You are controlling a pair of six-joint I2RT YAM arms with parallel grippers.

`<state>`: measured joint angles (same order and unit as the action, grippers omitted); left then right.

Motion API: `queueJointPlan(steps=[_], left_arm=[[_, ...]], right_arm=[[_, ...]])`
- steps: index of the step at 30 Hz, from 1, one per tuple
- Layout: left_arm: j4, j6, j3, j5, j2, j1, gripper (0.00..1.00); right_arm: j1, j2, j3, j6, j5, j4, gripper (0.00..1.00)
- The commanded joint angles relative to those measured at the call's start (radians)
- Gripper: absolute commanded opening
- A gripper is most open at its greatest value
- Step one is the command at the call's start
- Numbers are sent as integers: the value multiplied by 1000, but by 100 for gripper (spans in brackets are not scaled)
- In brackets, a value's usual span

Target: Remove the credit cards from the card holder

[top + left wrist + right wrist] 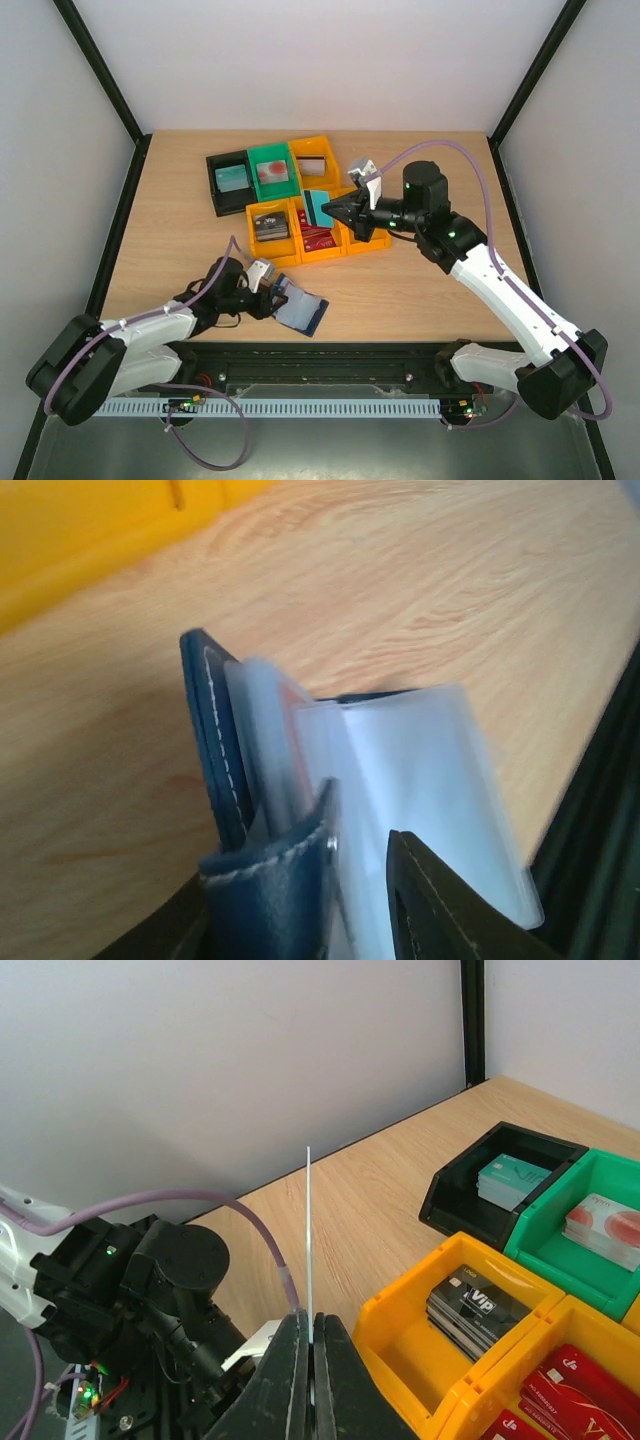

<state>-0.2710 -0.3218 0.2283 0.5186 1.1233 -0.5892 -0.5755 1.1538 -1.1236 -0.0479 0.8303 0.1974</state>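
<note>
Nearest the lens in the left wrist view is the card holder (215,740), filling the lower middle of the frame. It is dark navy leather with pale stitching and its covers are splayed. A small snap tab sits at the bottom, and cloudy clear sleeves (420,780) fan out to the right, with a faint reddish tint behind one of them. The jaws of the left gripper (300,920) stand on either side of the holder's near edge, but I cannot tell whether they pinch it. From above, the holder lies open on the tabletop (420,290) in the lower middle of the frame, just right of that gripper. Near the centre of the overhead view, the right gripper (338,210) has its jaws clamped on a teal credit card (319,207), holding it above the orange bins (268,230). In the right wrist view this card appears edge-on as a thin upright line rising from between the closed jaws. Dark and red cards (478,1312) lie stacked in the orange bins. The black bin (228,182) and green bin (272,172) behind them each hold cards too.
</note>
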Motion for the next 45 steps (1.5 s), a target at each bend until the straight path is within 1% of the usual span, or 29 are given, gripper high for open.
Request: queueJointPlan(steps=[1, 4, 5, 8, 10, 13, 15, 17, 18, 19, 20, 21, 23, 25, 27, 28, 29, 31, 32, 34, 36, 37, 39, 41, 45], left_arm=[[29, -18, 3, -231, -44, -4, 45], [116, -53, 24, -345, -99, -5, 57], [159, -76, 38, -408, -122, -4, 61], [316, -161, 92, -582, -191, -1, 66], [399, -185, 133, -636, -240, 9, 68], [494, -187, 194, -643, -331, 16, 70], [528, -170, 235, -578, -418, 24, 70], [483, -107, 257, -461, -509, 35, 70], [412, -43, 264, -378, -556, 47, 70], [354, 36, 276, -263, -592, 71, 70], [322, 130, 299, -139, -613, 91, 70], [333, 220, 344, -26, -610, 108, 70], [488, 422, 477, 154, -543, 135, 69], [685, 566, 587, 212, -468, 153, 69], [865, 715, 646, 250, -419, 150, 68], [904, 753, 660, 247, -401, 144, 68], [913, 762, 664, 228, -389, 134, 68], [878, 754, 662, 193, -377, 109, 63], [863, 755, 661, 192, -374, 98, 61], [856, 758, 663, 201, -368, 86, 53], [881, 779, 663, 213, -368, 79, 51], [898, 796, 665, 218, -368, 79, 53], [923, 825, 672, 215, -377, 79, 59], [953, 853, 685, 191, -384, 83, 64], [1001, 912, 710, 146, -392, 120, 67]], right_arm=[[-3, 7, -16, 5, -5, 12, 2], [-3, 9, -26, 6, -6, 20, 2], [-3, 9, -31, 8, -6, 24, 2], [-3, 13, -46, 16, -10, 44, 2], [-3, 17, -52, 22, -11, 61, 2], [-4, 30, -62, 36, -3, 91, 2], [-6, 44, -75, 57, 16, 122, 2], [-15, 63, -90, 92, 31, 167, 2], [-28, 73, -97, 116, 27, 191, 2], [-58, 80, -104, 150, 20, 216, 2], [-85, 88, -111, 194, 22, 249, 2], [-113, 94, -122, 244, 30, 286, 2], [-177, 96, -133, 340, 35, 352, 2], [-233, 93, -129, 395, 0, 382, 2], [-288, 100, -128, 411, -67, 381, 2], [-311, 110, -135, 414, -96, 380, 2], [-335, 121, -144, 414, -118, 377, 2], [-381, 142, -162, 409, -168, 360, 2], [-402, 154, -172, 410, -193, 360, 2], [-421, 175, -195, 411, -232, 364, 2], [-426, 192, -212, 418, -255, 374, 2], [-426, 198, -217, 422, -263, 380, 2], [-427, 206, -224, 434, -282, 396, 2], [-427, 206, -223, 454, -305, 412, 2], [-426, 182, -185, 484, -421, 436, 2]])
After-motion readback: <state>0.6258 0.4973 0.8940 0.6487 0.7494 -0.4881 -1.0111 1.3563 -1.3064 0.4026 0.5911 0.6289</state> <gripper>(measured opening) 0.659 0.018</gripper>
